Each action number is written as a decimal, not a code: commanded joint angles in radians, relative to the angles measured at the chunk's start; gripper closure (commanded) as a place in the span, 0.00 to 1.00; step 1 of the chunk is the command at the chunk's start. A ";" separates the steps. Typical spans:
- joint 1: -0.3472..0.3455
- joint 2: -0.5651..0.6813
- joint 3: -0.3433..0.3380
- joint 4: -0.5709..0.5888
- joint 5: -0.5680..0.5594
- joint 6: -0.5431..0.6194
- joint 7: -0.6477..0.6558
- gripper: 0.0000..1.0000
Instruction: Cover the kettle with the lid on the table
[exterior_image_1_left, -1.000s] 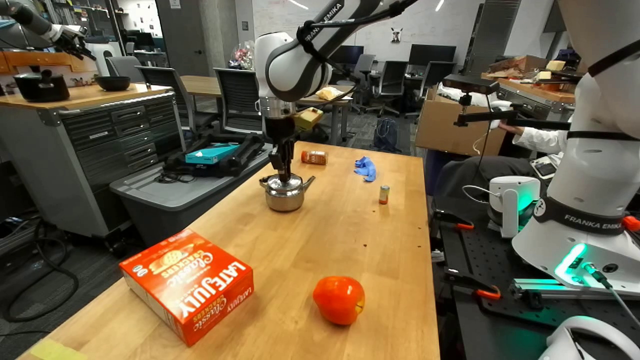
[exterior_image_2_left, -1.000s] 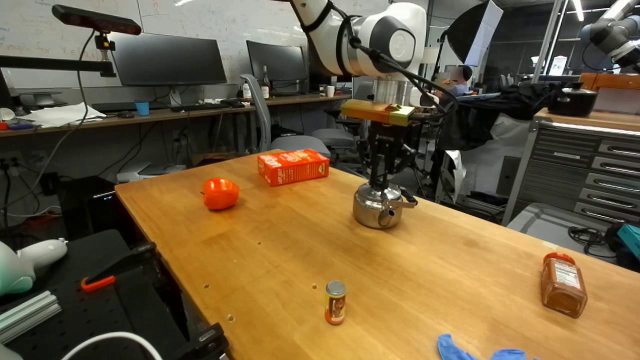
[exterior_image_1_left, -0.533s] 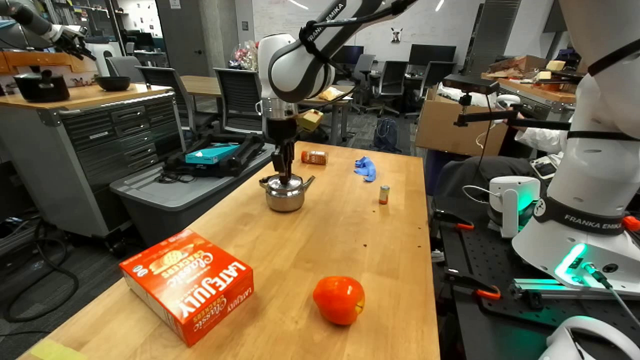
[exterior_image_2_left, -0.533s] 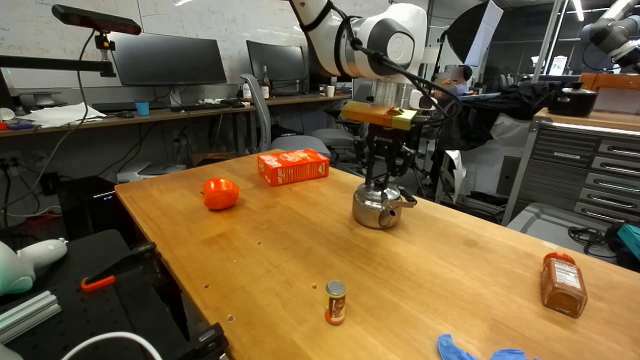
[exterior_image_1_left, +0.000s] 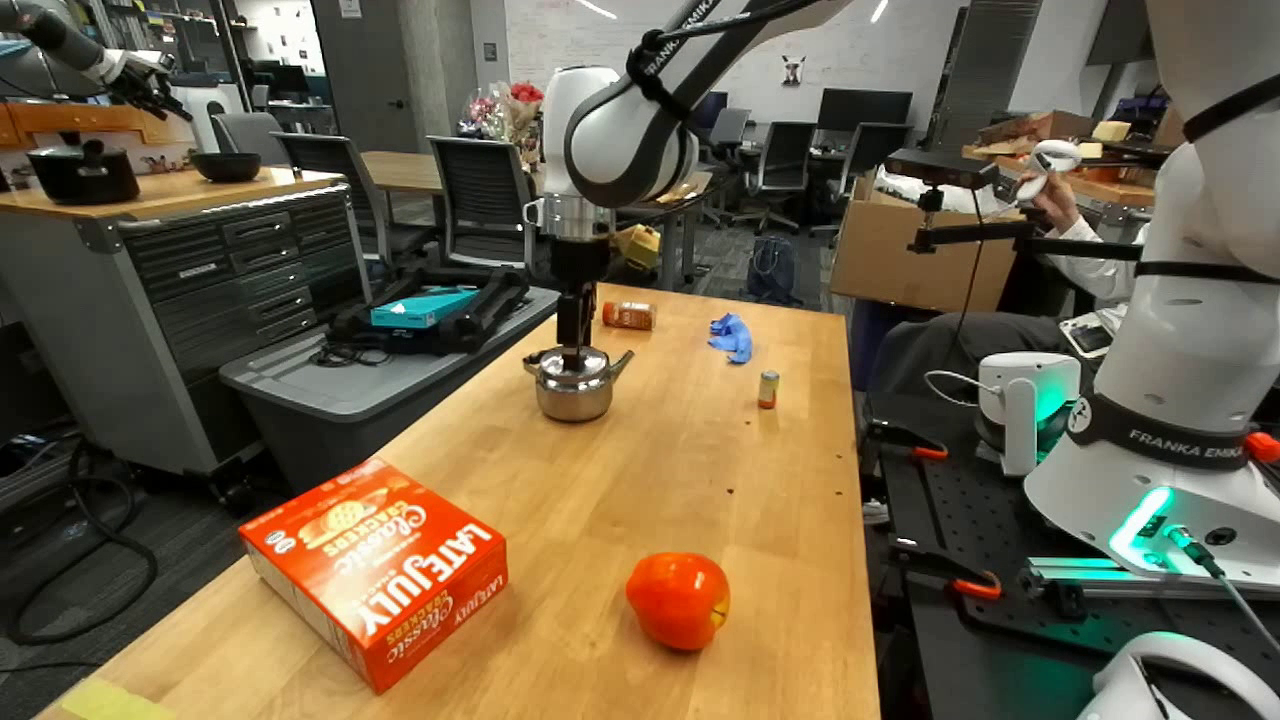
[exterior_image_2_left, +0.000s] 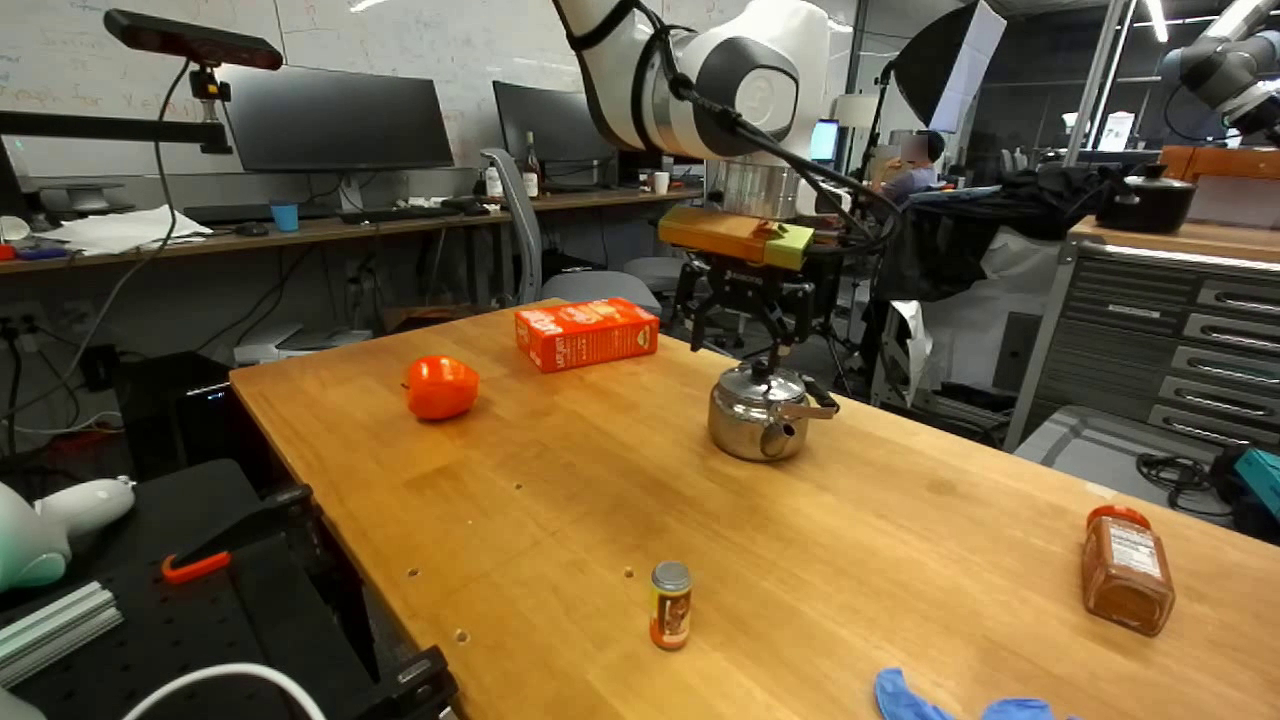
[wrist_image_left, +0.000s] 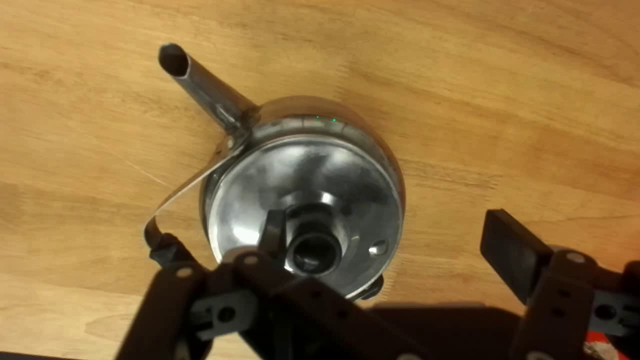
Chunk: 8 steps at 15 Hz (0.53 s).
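Observation:
The kettle (wrist_image_left: 300, 106), shiny silver with a spout and a side-hanging handle, stands upright on the table in both exterior views, its body (exterior_image_2_left: 757, 436) bright and round. On its top lies the lid (wrist_image_left: 320, 167), a silver disc with a dark knob (wrist_image_left: 314, 254), seated flat over the opening as far as I can see. My gripper (wrist_image_left: 386, 227) is just above it with jaws spread wide. One of its fingers (wrist_image_left: 272, 232) is right beside the knob, touching or nearly so; the opposite one hangs past the kettle's edge over bare wood. Nothing is between the pads.
An orange cracker box (exterior_image_1_left: 375, 560) and a red-orange ball-like fruit (exterior_image_1_left: 678, 600) sit on the table. Elsewhere on it are a small can (exterior_image_2_left: 670, 604), a spice jar (exterior_image_2_left: 1128, 570) and a blue glove (exterior_image_1_left: 731, 338). The kettle is close to one table edge.
The jaws have gone from closed on the lid's knob to wide apart, letting it go. The hand has shifted sideways, and the kettle has moved very slightly.

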 joint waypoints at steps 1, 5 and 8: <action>-0.061 -0.151 0.054 -0.160 0.079 0.065 -0.121 0.00; -0.082 -0.260 0.071 -0.253 0.160 0.071 -0.228 0.00; -0.066 -0.336 0.054 -0.310 0.197 0.057 -0.272 0.00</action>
